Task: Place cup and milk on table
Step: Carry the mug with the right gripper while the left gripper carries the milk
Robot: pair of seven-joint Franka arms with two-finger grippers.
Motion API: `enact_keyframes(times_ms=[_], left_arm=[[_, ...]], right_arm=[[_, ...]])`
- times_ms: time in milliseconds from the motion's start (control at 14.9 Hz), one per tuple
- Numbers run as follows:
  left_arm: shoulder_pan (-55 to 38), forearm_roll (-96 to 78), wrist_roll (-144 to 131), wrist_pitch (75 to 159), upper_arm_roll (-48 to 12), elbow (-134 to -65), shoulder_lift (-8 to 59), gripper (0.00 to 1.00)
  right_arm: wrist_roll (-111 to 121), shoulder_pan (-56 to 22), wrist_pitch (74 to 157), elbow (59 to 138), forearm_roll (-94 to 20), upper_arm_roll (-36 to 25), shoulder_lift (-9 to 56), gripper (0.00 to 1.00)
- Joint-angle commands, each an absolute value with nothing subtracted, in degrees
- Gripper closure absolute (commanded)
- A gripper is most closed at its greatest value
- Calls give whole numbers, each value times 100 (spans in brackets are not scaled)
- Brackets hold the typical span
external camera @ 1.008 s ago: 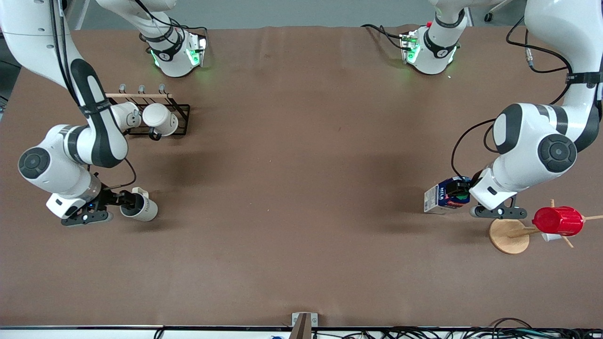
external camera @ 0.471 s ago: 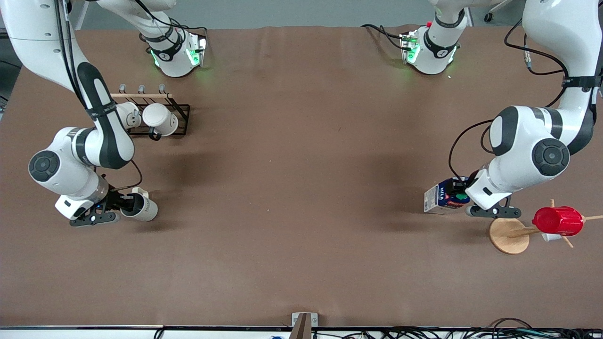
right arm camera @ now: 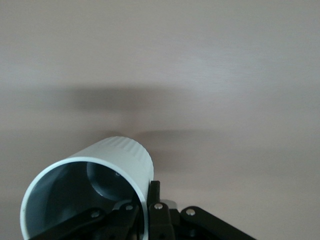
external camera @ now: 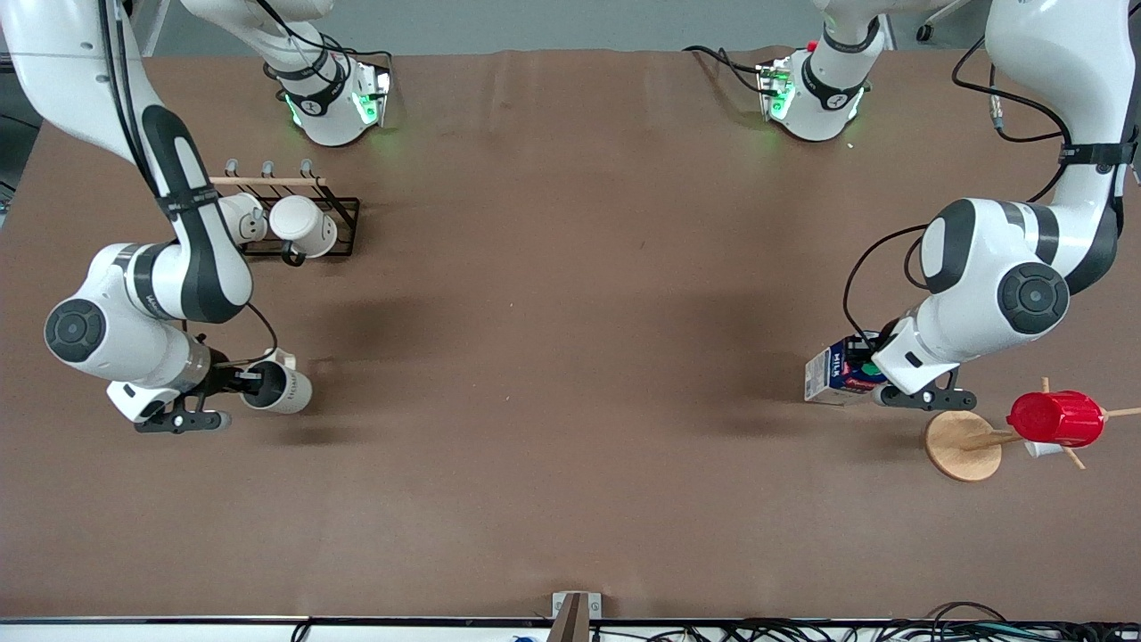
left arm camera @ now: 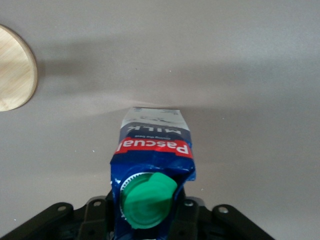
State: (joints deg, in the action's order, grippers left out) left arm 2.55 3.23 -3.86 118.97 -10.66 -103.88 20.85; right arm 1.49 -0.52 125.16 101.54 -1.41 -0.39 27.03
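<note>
Now we take hold of both things for placing: our right gripper (external camera: 239,382) pinches the cup (external camera: 278,389) by its rim at lower left of the frame, while our left gripper (external camera: 878,367) closes on the milk (external camera: 836,375) at its cap end, at right.

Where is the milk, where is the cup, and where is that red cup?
milk (external camera: 833,376): front view, on its white side, between the closing jaws of the left gripper (external camera: 869,367).
cup (external camera: 285,389): front view, on its outer wall, held by the right gripper (external camera: 252,382).
red cup (external camera: 1056,418): front view, on its ribbed side.
</note>
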Motion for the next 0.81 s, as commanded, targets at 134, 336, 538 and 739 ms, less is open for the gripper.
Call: enact_keyframes(times_ms=[134,336,538,739], left_arm=[[255,369,-439,11523,-1134,-10064,1934,70],[246,369,-422,11356,-1142,-9932,1881,70],[246,369,-483,11092,-1327,-9783,1811,70],[237,369,-781,11031,-1599,-9616,1819,70]], right_arm=[[-2025,-385,11874,9406,17,1360,2628,100],[-3388,-1139,11927,8993,395,1608,3021,100],[-4409,-2045,11944,8255,623,1600,3724,100],[-5157,-2706,12329,7937,931,1600,4191,100]])
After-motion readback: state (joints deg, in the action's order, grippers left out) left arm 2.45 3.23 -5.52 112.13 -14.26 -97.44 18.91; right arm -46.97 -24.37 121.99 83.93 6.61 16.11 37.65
